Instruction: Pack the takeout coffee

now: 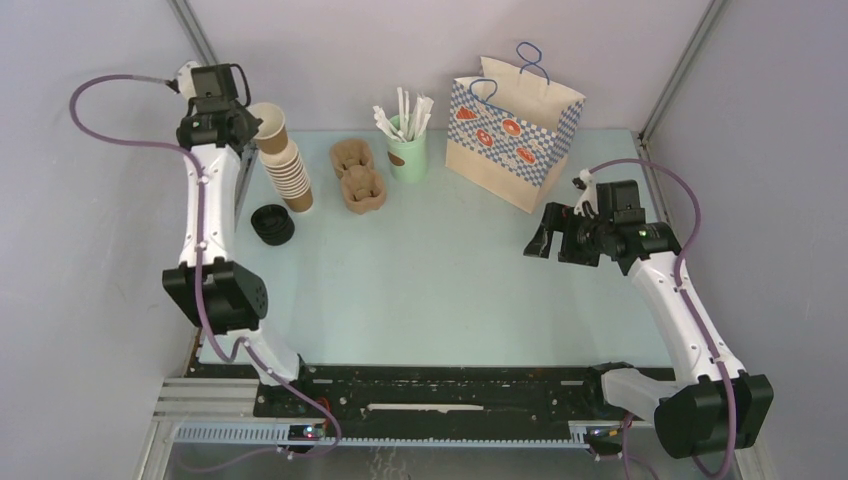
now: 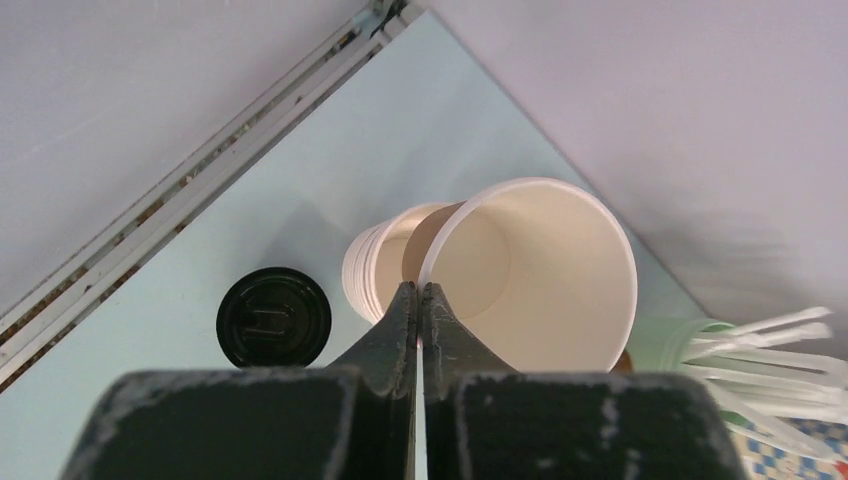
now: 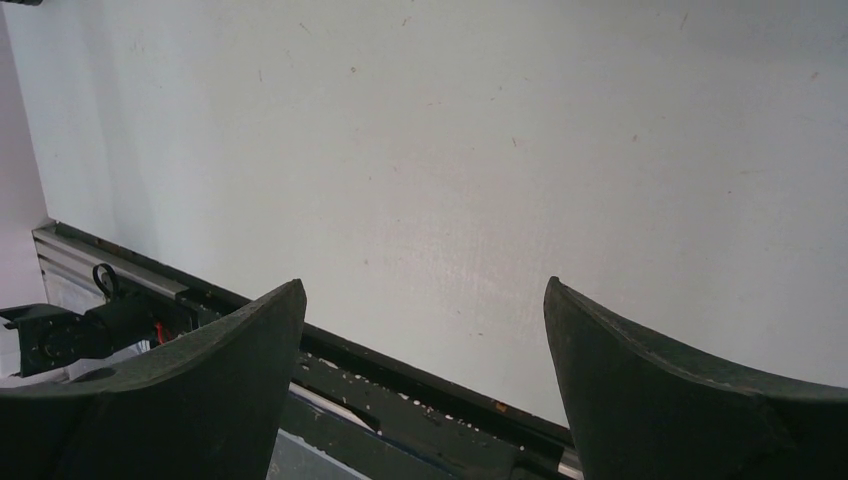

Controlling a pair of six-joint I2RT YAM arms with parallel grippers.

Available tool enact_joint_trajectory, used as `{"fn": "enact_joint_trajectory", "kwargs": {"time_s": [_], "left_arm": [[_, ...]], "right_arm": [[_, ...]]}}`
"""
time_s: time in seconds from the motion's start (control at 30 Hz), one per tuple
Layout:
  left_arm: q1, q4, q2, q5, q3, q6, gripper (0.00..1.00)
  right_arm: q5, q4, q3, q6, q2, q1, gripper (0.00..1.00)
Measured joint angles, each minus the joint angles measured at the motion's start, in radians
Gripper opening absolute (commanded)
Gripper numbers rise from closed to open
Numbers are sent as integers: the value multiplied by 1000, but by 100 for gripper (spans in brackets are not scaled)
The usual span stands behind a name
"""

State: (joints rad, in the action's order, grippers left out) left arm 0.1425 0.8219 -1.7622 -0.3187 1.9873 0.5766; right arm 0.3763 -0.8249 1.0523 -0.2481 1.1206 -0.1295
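Cups (image 1: 290, 175) stand stacked at 11 o'clock on the surface (image 1: 450, 290), with black lids (image 1: 272, 224) just beside them at their 7 o'clock. The left fingers (image 2: 400, 320) are pinched together on the rim of the top cup (image 2: 540, 270), which tilts off the stack. The right fingers (image 3: 250, 350) hang wide apart at 3 o'clock, holding nothing, near the bag (image 1: 512, 130) at 1 o'clock. Where the lidded coffee is, no view tells.

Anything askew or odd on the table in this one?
Yes. At the far left, the top cup of the stack of paper cups hangs tilted in the air, lifted off those under it, its rim pinched by the shut left gripper. A black lid lies loose beside the stack, without a cup.
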Motion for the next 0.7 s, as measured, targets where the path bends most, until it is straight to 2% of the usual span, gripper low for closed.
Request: {"fn": "enact_joint_trajectory", "kwargs": {"time_s": [0.13,0.23,0.33,0.5,0.53,0.7], "left_arm": [[-6,-22,90,10,-11,9,0],[-57,-79,201,21,-103,8,0],[-196,-139,304,46,-234,-2,0],[-503,-264,394,147,-535,-13,0],[-607,-303,381,224,-679,-12,0],[-717,-356,269,327,-729,-63,0]], "right_arm": [[0,0,0,0,0,-17,97],[1,0,0,0,0,-23,97],[2,1,0,0,0,-24,97],[0,0,0,0,-2,-25,97],[-1,0,0,0,-11,-25,97],[0,0,0,0,-26,-29,97]]}}
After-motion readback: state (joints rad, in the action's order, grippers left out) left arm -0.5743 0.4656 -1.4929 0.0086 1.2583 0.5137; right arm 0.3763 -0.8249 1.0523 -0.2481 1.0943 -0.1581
